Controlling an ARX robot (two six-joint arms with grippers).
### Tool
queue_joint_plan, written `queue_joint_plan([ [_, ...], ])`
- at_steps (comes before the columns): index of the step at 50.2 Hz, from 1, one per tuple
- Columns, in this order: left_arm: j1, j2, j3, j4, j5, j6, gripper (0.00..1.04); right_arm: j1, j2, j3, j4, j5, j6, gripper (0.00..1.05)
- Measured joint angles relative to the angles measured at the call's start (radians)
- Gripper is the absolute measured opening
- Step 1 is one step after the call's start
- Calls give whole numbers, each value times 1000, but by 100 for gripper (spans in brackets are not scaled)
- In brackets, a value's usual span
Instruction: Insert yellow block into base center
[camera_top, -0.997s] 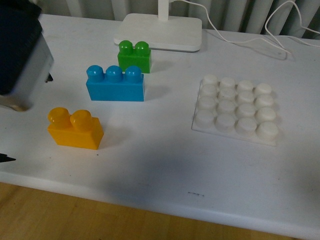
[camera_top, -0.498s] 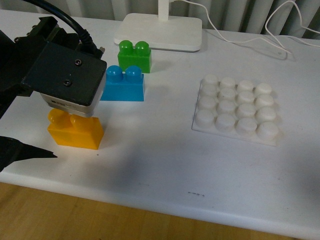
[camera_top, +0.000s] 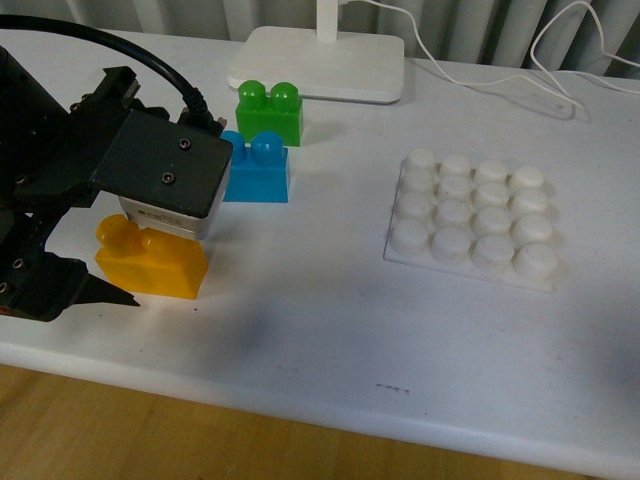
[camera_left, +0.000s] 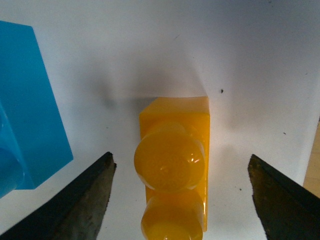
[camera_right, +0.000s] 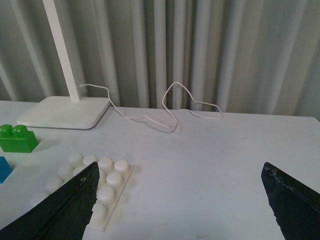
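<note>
Yellow-orange glossy plastic, the yellow block (camera_top: 150, 262) stands upright near the table's (camera_top: 320, 320) front left edge, its two rounded studs facing up and its long axis running roughly left to right, parallel to that edge. The left end effector (camera_left: 180, 162) hangs over it, fingers spread on either side of its narrow width with table showing in both gaps. Just behind sits a blue brick (camera_top: 262, 175). The base (camera_top: 470, 213) lies well apart to the right. Farther back stands a green brick (camera_top: 268, 112). The right end effector (camera_right: 180, 170) is spread wide, holding nothing.
</note>
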Motion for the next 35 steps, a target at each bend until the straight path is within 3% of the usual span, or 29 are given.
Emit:
queue_joint_plan([
  [16, -3, 5, 10, -11, -2, -5, 33, 0, 0, 0, 0, 0, 0, 95],
  [25, -35, -2, 63, -17, 37, -54, 32, 0, 0, 0, 0, 0, 0, 95],
  [35, -145, 38, 229, -6, 48, -134, 32, 0, 0, 0, 0, 0, 0, 95],
])
